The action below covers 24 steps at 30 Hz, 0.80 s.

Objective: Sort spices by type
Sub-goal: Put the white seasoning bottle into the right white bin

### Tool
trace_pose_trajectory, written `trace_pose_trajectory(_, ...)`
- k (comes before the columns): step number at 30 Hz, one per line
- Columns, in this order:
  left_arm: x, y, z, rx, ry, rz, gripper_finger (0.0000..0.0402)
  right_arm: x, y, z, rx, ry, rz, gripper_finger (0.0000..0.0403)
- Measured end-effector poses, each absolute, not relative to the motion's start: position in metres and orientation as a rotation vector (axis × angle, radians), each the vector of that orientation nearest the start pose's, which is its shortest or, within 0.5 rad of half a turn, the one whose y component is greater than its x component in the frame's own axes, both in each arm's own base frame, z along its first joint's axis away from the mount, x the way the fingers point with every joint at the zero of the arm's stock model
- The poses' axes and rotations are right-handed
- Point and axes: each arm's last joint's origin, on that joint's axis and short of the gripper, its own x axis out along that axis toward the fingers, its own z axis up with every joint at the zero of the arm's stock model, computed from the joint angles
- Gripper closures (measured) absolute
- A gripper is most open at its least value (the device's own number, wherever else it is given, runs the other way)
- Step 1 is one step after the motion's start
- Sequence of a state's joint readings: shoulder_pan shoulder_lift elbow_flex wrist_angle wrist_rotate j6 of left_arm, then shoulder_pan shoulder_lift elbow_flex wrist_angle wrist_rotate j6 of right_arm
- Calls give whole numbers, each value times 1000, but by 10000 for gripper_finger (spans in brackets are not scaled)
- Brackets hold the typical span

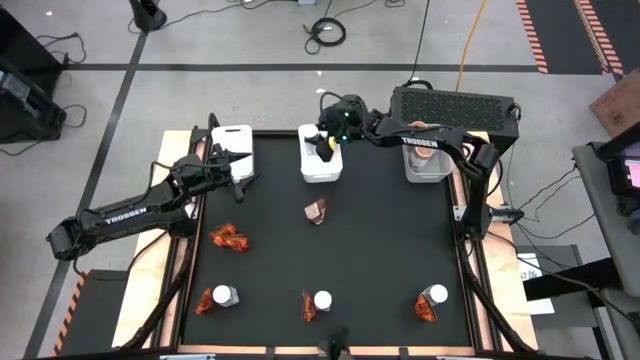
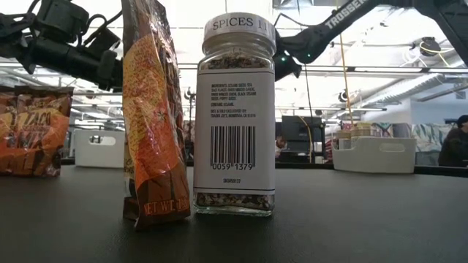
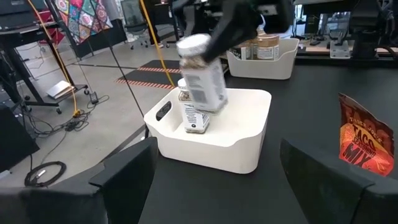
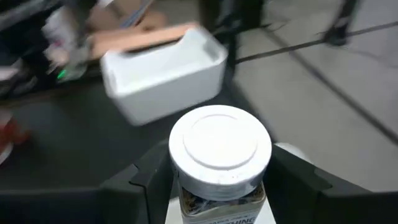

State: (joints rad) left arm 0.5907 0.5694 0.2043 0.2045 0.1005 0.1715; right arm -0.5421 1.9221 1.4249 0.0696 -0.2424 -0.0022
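My right gripper (image 1: 328,140) reaches from the table's right and hangs over the middle white bin (image 1: 320,172), shut on a clear jar with a white lid (image 4: 219,149). Another jar (image 3: 194,117) stands upright in that bin. My left gripper (image 1: 240,176) waits open near the left white bin (image 1: 232,138), touching nothing. A red-orange sachet (image 1: 316,211) lies mid-table, and two more (image 1: 228,238) lie to its left. Along the near edge, three jars each stand beside a sachet (image 1: 216,297) (image 1: 318,303) (image 1: 432,299). My right gripper pinches the jar between its two fingers, one on each side of the glass body just under the lid (image 4: 186,198). The fingers come from the table's right, slanting down. The jar (image 3: 200,74) is tilted and lifted clear above the middle bin.
The right white bin (image 1: 425,165) at the far right holds tan-topped tubs (image 3: 266,45). A sachet (image 2: 150,109) and a jar (image 2: 235,117) stand close before the low camera. Black mat lies between the bins and the near row.
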Motion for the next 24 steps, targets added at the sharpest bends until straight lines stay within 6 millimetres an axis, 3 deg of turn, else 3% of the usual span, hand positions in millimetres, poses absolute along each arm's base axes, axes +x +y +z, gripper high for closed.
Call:
trace_pose_trajectory(3,121,77,199,112,194,475,63,381,-224,247,195,380,-417,203)
trace_pose_trajectory(15,121,77,199,112,194,475,63,391,-209,242,328,352,-564,202)
trace_pose_trajectory(24,121,77,199,111,195,474,63,405,-174,239,426,365,-580,202)
